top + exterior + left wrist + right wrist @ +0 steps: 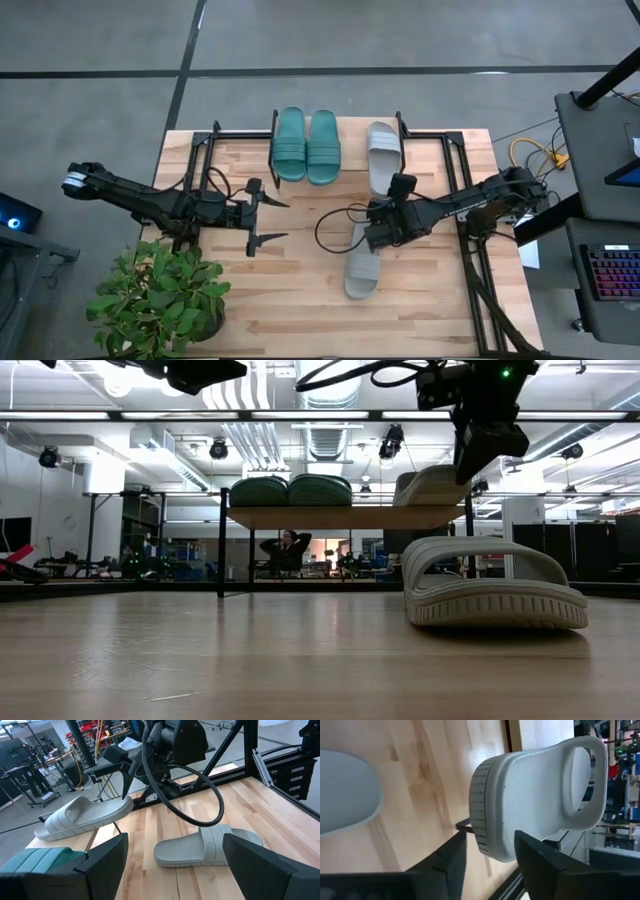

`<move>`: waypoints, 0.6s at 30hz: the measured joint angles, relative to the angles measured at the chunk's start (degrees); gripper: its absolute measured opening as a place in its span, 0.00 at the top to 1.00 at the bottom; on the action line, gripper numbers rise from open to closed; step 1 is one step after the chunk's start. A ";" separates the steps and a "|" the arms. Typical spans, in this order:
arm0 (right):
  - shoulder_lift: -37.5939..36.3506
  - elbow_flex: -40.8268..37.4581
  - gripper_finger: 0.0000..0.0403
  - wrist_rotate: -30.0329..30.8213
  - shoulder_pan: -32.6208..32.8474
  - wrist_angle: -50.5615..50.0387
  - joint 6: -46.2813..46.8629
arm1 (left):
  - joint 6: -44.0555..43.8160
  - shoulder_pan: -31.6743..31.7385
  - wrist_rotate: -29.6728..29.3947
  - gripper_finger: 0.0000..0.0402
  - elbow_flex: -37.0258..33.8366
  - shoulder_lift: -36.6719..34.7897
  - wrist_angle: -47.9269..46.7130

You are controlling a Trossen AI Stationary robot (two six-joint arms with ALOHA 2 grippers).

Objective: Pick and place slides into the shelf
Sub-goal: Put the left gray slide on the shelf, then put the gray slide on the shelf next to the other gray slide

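Two teal slides (306, 146), one grey slide (383, 150) on shelf (345, 517); fourth slide (364, 264) on table; right tool (376, 228) open, empty.

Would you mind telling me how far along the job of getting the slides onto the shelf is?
Three are done: two teal green rubber slides and one light grey slide sit on the plank-topped shelf. Nothing is in hand: the right gripper hovers open above the last light grey slide, which lies on the wooden table. The left gripper waits open nearby. That last slide remains.
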 joint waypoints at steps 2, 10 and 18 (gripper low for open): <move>0.00 0.37 0.59 -0.67 0.00 -0.05 -0.07 | 0.00 0.00 0.00 0.23 0.00 0.00 0.00; -0.43 6.57 0.54 -8.59 0.20 -2.13 -0.10 | 0.00 0.00 0.01 0.23 0.00 0.00 0.02; -1.59 13.18 0.54 -8.77 0.68 -6.73 0.05 | 0.00 -0.02 0.02 0.23 0.00 0.00 0.04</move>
